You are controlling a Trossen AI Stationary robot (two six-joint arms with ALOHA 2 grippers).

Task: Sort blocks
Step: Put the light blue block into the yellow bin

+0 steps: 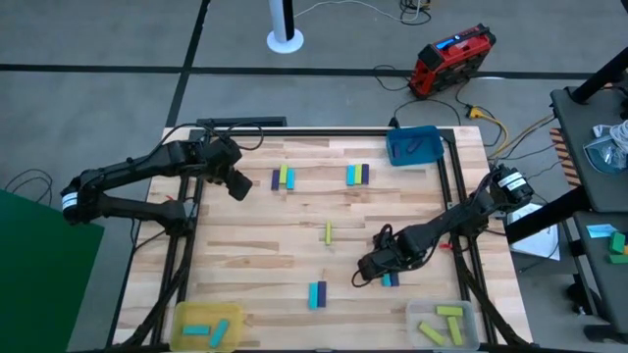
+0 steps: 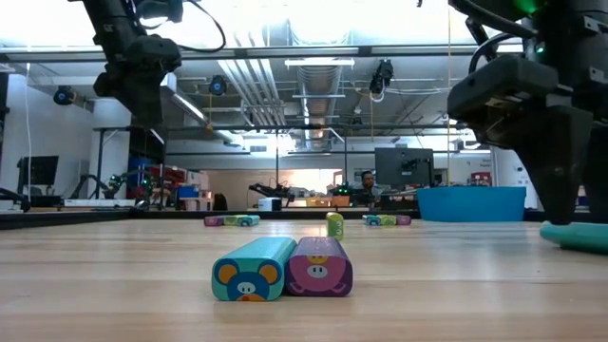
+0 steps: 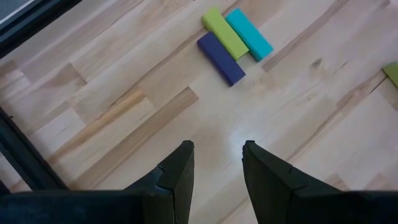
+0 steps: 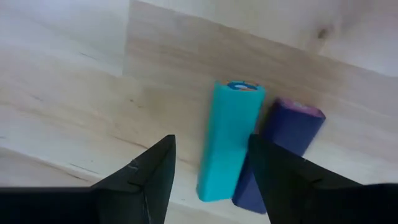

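Observation:
My right gripper (image 1: 373, 267) (image 4: 211, 180) is open, low over a cyan block (image 4: 227, 140) that lies side by side with a purple block (image 4: 287, 134) near the table's right side. One finger is beside the cyan block and the other stands over the seam between the two. My left gripper (image 1: 238, 183) (image 3: 217, 155) hangs open above the far left of the table. A little to its right, a purple, a green and a cyan block (image 3: 231, 43) lie flat together. More blocks lie at the far middle (image 1: 358, 175), the centre (image 1: 328, 232) and the near middle (image 1: 317, 294). My right gripper comes at the cyan block's near end (image 4: 212, 186) from above, fingers along its long sides. Bare wood shows between one finger (image 4: 155, 180) and the block. The other finger (image 4: 280, 180) hides the seam with the purple block. Whether it touches either block, I cannot tell.
A yellow tray (image 1: 186, 319) with cyan blocks stands at the near left corner. A clear tray (image 1: 417, 319) with green blocks is at the near right, and a blue tray (image 1: 412, 145) is at the far right. Black frame rails run along the table's edges.

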